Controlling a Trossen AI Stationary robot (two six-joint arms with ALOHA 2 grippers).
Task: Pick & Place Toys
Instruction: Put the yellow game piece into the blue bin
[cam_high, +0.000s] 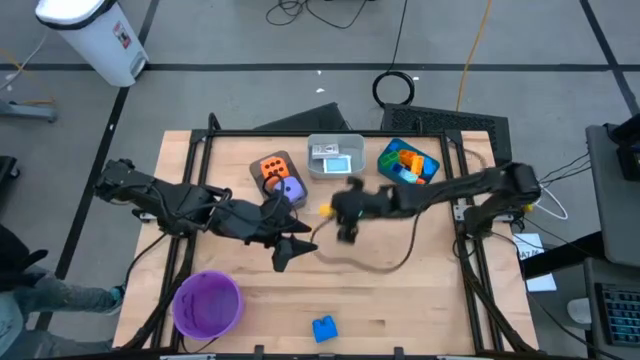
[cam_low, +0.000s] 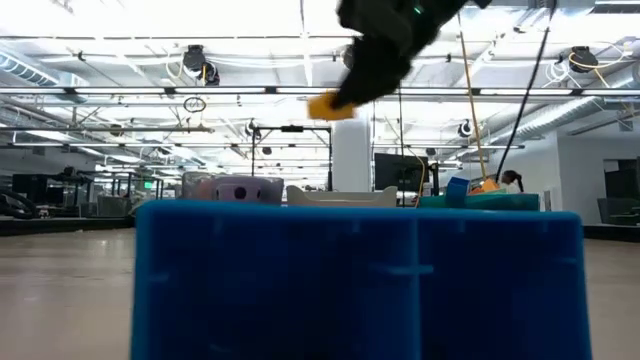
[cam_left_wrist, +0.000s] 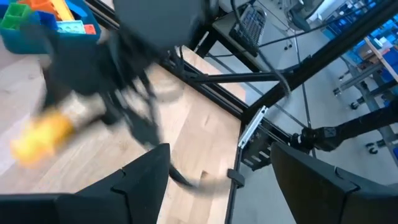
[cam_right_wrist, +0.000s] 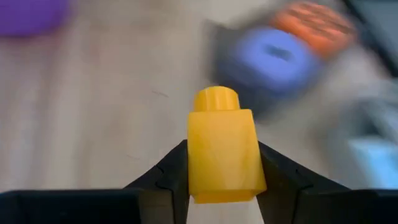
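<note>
A small yellow brick (cam_right_wrist: 222, 149) with one stud hangs above the table's middle (cam_high: 325, 209), and my right gripper (cam_right_wrist: 222, 180) is shut on it. The low view shows the same brick (cam_low: 330, 105) high over the tabletop. My left gripper (cam_left_wrist: 217, 165) hovers open and empty just left of centre (cam_high: 290, 248). An orange die (cam_high: 272, 167) and a purple die (cam_high: 291, 190) rest in a small grey tray at the far middle. A blue brick (cam_high: 324, 328) lies near the table's front edge. My right gripper pinches the yellow brick's two opposite side walls (cam_right_wrist: 194, 165) between its two fingers. The fingers come slanting down from the table's right side. The brick's stud (cam_right_wrist: 216, 98) points away from the gripper, and the brick is lifted clear of the table.
A white bin (cam_high: 335, 157) and a teal bin (cam_high: 408, 162) holding several bricks stand at the far edge. A purple round bowl (cam_high: 207, 303) sits at the near left. Bare wood lies between the bowl and the blue brick.
</note>
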